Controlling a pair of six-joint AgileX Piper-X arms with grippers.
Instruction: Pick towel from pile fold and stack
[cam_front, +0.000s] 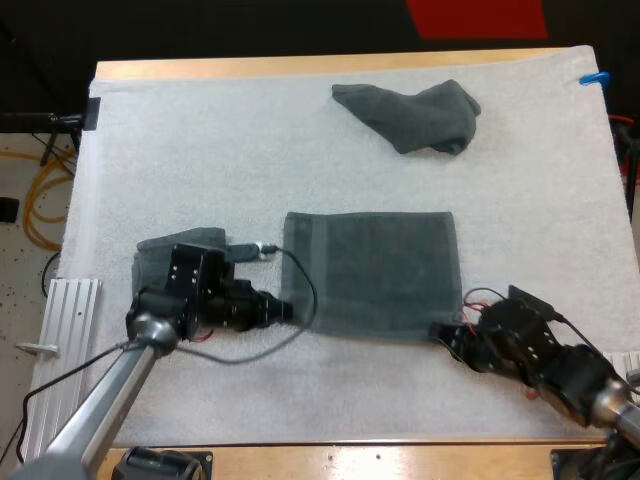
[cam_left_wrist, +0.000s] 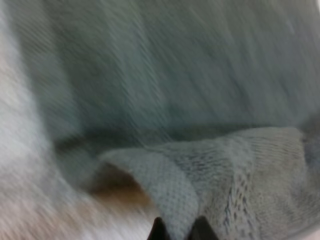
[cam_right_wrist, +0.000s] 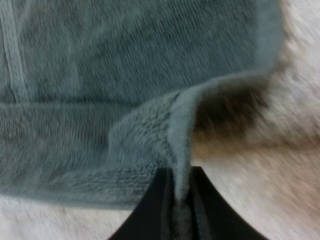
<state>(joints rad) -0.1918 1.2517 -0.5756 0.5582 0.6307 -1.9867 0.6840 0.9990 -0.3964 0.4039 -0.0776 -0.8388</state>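
At six o'clock of the flat grey-green cloth towel (cam_front: 372, 272), left hand (cam_front: 290, 310) and right hand (cam_front: 442, 333) are pinching its near corners.

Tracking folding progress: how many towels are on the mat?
3: a crumpled towel at the far side, a flat towel mid-mat, and a folded towel partly under the left arm; more may lie beneath it.

High view: from high on the near side, looking forward and down over the whole surface (cam_front: 200, 140). Both wrist views sit very close — each facing a near corner of the flat towel (cam_front: 370, 275), shared by all three.
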